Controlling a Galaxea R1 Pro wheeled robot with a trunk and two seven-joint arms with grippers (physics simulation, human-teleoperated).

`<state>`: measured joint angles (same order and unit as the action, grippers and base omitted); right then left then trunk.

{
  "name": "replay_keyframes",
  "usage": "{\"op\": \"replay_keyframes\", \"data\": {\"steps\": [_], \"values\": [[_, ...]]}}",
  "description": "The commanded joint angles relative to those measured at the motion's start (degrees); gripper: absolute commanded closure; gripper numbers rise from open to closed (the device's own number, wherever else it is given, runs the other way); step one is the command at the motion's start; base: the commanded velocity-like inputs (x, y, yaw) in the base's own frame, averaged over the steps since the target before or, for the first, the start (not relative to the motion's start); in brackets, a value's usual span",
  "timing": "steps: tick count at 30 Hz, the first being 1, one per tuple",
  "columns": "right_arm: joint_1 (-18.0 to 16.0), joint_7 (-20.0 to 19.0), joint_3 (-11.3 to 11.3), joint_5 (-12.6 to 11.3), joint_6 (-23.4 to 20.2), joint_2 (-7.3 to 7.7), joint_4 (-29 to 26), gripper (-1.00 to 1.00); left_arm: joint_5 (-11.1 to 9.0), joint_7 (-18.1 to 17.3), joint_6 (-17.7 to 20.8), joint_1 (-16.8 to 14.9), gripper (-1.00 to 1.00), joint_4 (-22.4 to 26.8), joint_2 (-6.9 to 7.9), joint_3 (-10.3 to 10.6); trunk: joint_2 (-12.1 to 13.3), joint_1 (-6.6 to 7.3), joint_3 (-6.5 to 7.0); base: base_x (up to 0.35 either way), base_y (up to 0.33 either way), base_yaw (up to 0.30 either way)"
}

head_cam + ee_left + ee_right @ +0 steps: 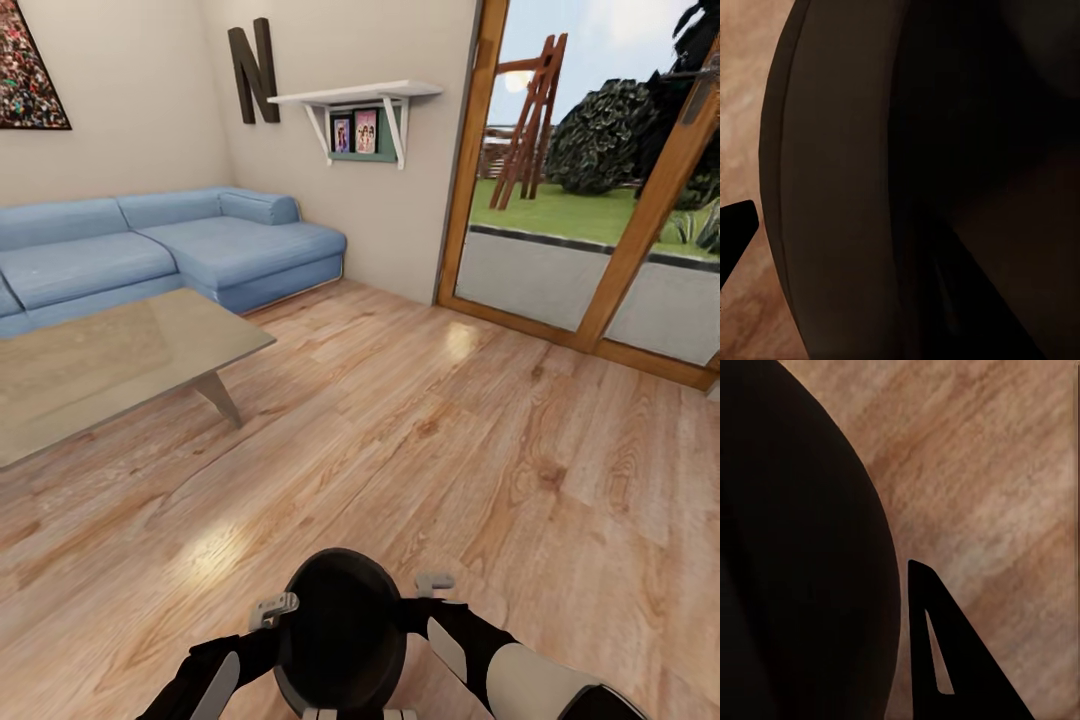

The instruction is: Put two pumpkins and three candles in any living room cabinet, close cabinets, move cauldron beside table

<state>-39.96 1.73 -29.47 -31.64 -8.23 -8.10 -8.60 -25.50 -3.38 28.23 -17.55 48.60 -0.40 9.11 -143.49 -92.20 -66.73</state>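
Observation:
The black cauldron (pixel 342 625) hangs low in front of me above the plank floor, its dark mouth facing up. My left gripper (pixel 275 608) clamps its left rim and my right gripper (pixel 433 582) clamps its right rim. Up close, the cauldron's wall (pixel 907 180) fills the left wrist view beside one dark finger (pixel 735 232). In the right wrist view the cauldron's belly (pixel 795 570) sits against one finger (pixel 945 660). The grey glossy table (pixel 110 360) stands ahead on the left, well apart from the cauldron. Pumpkins, candles and cabinet are out of view.
A blue L-shaped sofa (pixel 170 250) lines the far left wall behind the table. A wood-framed glass door (pixel 590 200) is at the far right, with a wall shelf (pixel 360 100) beside it. Open plank floor (pixel 450 430) stretches ahead and to the right.

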Motion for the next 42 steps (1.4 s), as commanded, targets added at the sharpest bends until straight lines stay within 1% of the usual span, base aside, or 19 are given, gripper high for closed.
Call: {"op": "replay_keyframes", "data": {"steps": [1, 16, 20, 24, 31, 38, 42], "values": [[0.0, 0.6, -0.5, 0.3, -0.2, 0.11, 0.0, 1.00, 0.2, 0.2, 0.3, 0.0, 1.00, 0.1, 0.05, -0.1, 0.0, 0.04, 0.19, 0.000, 0.000, 0.000], [0.0, 0.5, -0.5, 0.3, 0.2, 0.14, 0.0, 1.00, 0.2, 0.2, 0.3, 0.0, 1.00, 0.1, 0.05, 0.0, 0.2, 0.43, 3.51, 0.000, 0.000, 0.000], [0.0, -1.5, -0.5, 0.3, 0.5, 0.19, 0.0, 1.00, 0.3, 0.3, 0.3, 0.0, 1.00, 0.1, 0.05, 0.0, 0.3, 0.53, 4.40, 0.000, 0.000, 0.000], [0.0, -2.3, -0.5, 0.3, 1.5, 0.19, 0.0, 1.00, 0.4, 0.3, 0.3, 0.0, 1.00, 0.1, 0.05, 0.0, 1.9, 1.41, 5.11, 0.000, 0.000, 0.000], [0.0, -2.4, -0.5, 0.3, 1.8, 0.19, 0.0, 1.00, 0.4, 0.3, 0.3, 0.0, 1.00, 0.1, 0.05, 0.0, 4.7, 2.95, 6.37, 0.000, 0.000, 0.007], [0.0, -2.4, -0.5, 0.3, 1.8, 0.19, 0.0, 1.00, 0.4, 0.3, 0.3, 0.0, 1.00, 0.1, 0.05, 0.0, 7.5, 4.48, 7.63, 0.000, 0.000, 0.217], [0.0, -2.4, -0.5, 0.3, 1.8, 0.19, -0.1, 1.00, 0.4, 0.3, 0.3, 0.0, 1.00, 0.1, 0.05, 0.0, 9.1, 5.36, 8.34, 0.000, 0.000, 0.057]]}}
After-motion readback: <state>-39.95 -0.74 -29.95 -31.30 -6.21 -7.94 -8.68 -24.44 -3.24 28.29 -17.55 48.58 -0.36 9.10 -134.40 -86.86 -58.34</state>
